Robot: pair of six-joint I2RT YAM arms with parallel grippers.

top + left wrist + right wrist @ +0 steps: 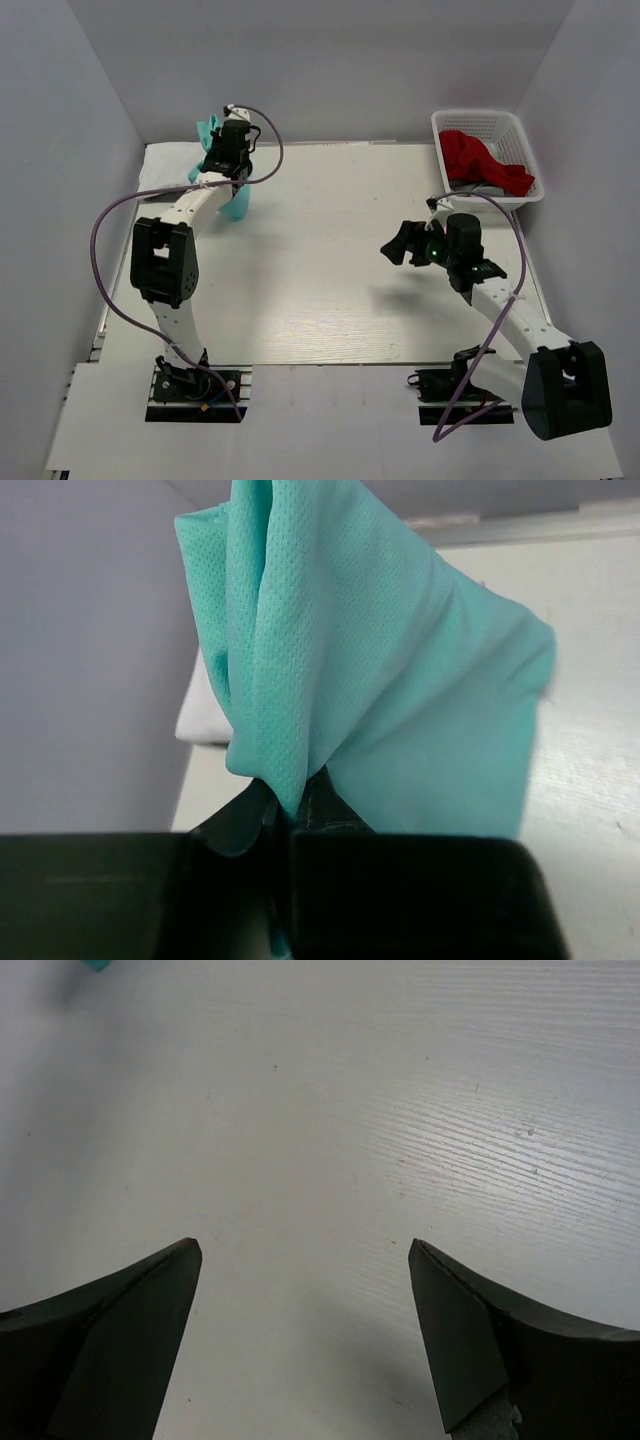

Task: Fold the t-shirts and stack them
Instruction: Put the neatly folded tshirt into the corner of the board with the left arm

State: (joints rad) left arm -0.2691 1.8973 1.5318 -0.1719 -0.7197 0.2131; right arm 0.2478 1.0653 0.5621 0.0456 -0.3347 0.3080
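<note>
White tabletop (330, 290) fills a booth with grey walls. At its far left corner the left pincer (290, 830) is clamped tight on a gathered pinch of the teal-green shirt (400, 700). From that pinch the cloth spreads out in soft folds. Seen from above, its length runs roughly far to near beside the left arm, with the broader end pointing back toward the arm bases. Whether that end touches the table cannot be told. Just past it, a white shirt (198, 715) lies on the table by the far left edge. The right pincer (305, 1290) hovers over bare table right of the middle, its fingers wide apart and holding nothing. Beyond it, in the far right corner, a white basket (500, 125) holds the crumpled red shirt (480, 160), with dark grey cloth (488, 187) showing under it.
</note>
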